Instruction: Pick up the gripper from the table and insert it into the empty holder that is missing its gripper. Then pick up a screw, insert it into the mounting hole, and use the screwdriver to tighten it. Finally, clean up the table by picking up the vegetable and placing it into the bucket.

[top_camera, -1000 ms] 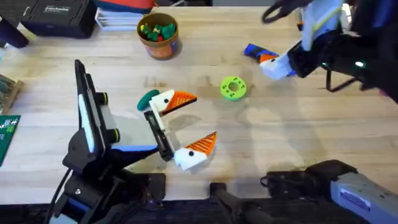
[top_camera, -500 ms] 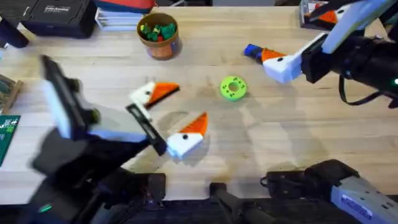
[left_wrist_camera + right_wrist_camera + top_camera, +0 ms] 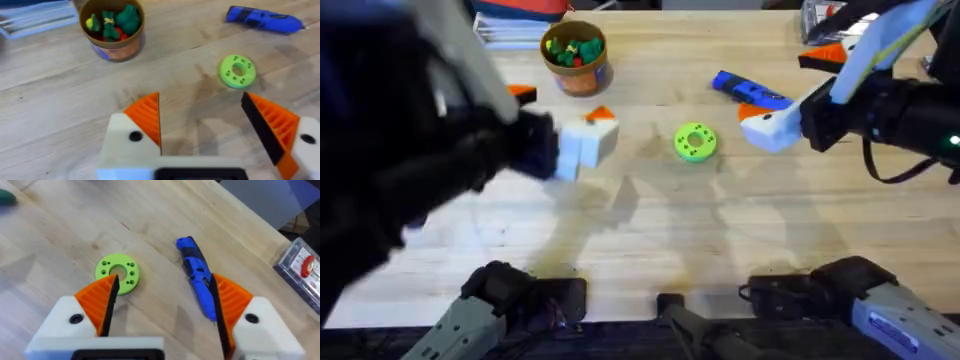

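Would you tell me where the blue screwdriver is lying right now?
In the overhead view the screwdriver lies on the table's far right part, just beyond the right gripper and to the right of the green disc.

One blue pen-shaped screwdriver [image 3: 750,90] lies on the wooden table [image 3: 720,240]. One bright green round disc with holes [image 3: 695,142] sits near it. One small round orange-brown bucket [image 3: 575,55] stands at the far side, with green, yellow and red toy pieces inside, too jumbled to count. Two grippers are in view, the left gripper [image 3: 205,130] and the right gripper [image 3: 162,305], each with two orange ribbed fingers on white mounts, four fingers altogether
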You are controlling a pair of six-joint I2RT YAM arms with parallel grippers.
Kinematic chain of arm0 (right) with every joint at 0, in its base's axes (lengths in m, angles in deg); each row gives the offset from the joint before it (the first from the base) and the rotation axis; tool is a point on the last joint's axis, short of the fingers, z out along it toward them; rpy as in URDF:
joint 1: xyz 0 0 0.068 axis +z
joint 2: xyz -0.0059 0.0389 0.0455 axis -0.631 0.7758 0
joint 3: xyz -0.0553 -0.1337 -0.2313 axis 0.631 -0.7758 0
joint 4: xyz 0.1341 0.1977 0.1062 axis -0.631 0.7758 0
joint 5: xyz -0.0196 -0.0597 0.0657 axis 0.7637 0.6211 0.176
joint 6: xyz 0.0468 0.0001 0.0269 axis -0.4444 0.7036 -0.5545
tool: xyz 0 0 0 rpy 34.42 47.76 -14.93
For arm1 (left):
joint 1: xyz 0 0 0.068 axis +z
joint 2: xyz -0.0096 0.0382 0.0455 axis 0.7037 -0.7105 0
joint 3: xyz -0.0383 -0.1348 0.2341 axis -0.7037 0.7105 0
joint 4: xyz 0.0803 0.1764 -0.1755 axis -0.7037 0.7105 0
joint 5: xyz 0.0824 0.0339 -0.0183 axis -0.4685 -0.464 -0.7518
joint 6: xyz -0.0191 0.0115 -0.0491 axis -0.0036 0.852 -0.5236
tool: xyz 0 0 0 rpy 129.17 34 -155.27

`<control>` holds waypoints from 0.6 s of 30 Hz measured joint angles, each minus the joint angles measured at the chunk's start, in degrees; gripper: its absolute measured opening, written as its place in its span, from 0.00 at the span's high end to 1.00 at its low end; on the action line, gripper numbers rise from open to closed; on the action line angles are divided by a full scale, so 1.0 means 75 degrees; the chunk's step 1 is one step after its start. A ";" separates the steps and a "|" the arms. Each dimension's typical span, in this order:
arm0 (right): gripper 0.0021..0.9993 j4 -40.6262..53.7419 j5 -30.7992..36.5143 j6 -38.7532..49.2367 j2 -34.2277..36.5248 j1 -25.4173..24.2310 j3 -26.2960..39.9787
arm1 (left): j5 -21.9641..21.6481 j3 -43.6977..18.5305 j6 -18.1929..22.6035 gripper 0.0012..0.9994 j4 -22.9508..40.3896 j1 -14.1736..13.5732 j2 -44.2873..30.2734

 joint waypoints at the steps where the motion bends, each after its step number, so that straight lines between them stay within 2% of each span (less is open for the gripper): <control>1: 0.01 0.0047 0.0000 -0.0019 -0.0001 0.0000 0.0000 | -0.0069 -0.0134 0.0001 0.01 -0.0003 0.0000 -0.0274; 9: 0.01 0.0365 -0.0003 -0.0079 -0.0001 0.0000 0.0000 | -0.0576 -0.0274 -0.0011 0.01 0.0186 0.0064 -0.1666; 18: 0.00 0.0447 -0.0003 -0.0079 -0.0002 0.0000 0.0000 | -0.0801 -0.0274 -0.0293 0.01 0.0896 0.1095 -0.3454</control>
